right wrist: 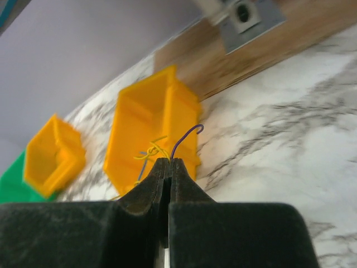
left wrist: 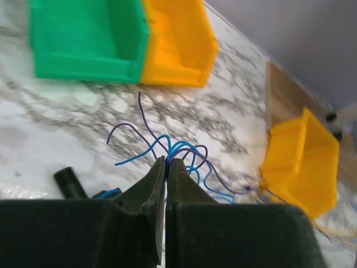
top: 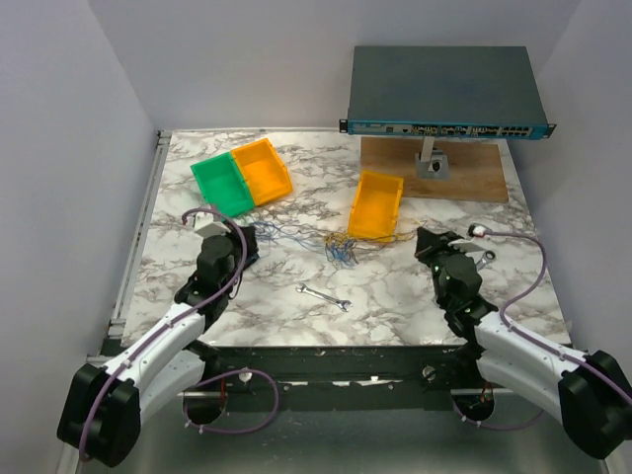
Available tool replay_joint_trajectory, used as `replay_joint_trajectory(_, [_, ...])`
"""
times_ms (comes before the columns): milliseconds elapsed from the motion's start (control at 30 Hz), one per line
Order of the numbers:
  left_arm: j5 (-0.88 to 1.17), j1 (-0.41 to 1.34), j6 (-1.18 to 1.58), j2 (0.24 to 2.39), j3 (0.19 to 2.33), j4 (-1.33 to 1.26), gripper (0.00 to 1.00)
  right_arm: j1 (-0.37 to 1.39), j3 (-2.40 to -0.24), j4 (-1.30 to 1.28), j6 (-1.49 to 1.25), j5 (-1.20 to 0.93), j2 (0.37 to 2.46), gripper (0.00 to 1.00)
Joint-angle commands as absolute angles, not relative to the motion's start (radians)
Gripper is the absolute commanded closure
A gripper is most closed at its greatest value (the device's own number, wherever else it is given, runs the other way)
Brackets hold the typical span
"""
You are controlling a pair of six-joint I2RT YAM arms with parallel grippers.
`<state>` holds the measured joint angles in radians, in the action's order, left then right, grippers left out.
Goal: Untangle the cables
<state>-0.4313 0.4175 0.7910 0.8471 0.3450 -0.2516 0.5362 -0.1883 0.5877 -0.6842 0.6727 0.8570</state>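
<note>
At the far left of the bench a green bin stands flush against an orange bin. Just in front of them the left fingers sit over the marble. From above I cannot tell whether they are apart or together. The left wrist view shows it: the two fingers are pressed together, clamped on the cables, whose blue and purple strands fan out from the tip. That view also shows a black tool handle lying on the marble to the left of the fingers, too small to make out from above.

In the middle, the top view shows the cables as a loose knot on the bench at the near end of a second orange bin, with hair-thin strands trailing left toward the left fingers. A silver wrench lies nearer the arms, apart from the knot — only the top view shows it.

The right fingers are just right of that bin. In the right wrist view they are shut tight on the cables. A purple strand hooks up from the tip with yellow strands beside it, the bin behind them.

At the back right a wooden board carries a metal bracket under a network switch.
</note>
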Motion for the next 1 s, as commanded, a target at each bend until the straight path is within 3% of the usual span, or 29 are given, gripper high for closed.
replay_joint_trajectory(0, [0.077, 0.44, 0.502, 0.935, 0.357, -0.556, 0.66, 0.532, -0.201, 0.795, -0.437, 0.198, 0.917, 0.99])
replay_joint_trajectory(67, [0.097, 0.477, 0.465, 0.982, 0.388, -0.548, 0.44, 0.532, -0.197, 0.844, -0.442, 0.169, 0.957, 0.99])
replay_joint_trajectory(267, [0.137, 0.567, 0.369, 1.154, 0.546, -0.418, 0.27, 0.532, -0.22, 0.815, -0.449, 0.17, 0.991, 0.99])
replay_joint_trajectory(533, [0.239, 0.586, 0.389, 1.519, 0.867, -0.094, 0.27, 0.531, -0.219, 0.816, -0.451, 0.181, 0.998, 0.99])
replay_joint_trajectory(800, [0.348, 0.585, 0.419, 1.749, 1.044, 0.087, 0.29, 0.532, -0.231, 0.801, -0.45, 0.182, 1.005, 0.99])
replay_joint_trajectory(900, [0.402, 0.586, 0.42, 1.803, 1.085, 0.112, 0.39, 0.531, -0.242, 0.779, -0.451, 0.181, 1.01, 0.99])
replay_joint_trajectory(933, [0.413, 0.586, 0.417, 1.825, 1.102, 0.129, 0.45, 0.532, -0.24, 0.785, -0.454, 0.192, 1.013, 0.99])
replay_joint_trajectory(967, [0.417, 0.586, 0.415, 1.84, 1.123, 0.149, 0.57, 0.532, -0.239, 0.787, -0.457, 0.203, 1.017, 0.99])
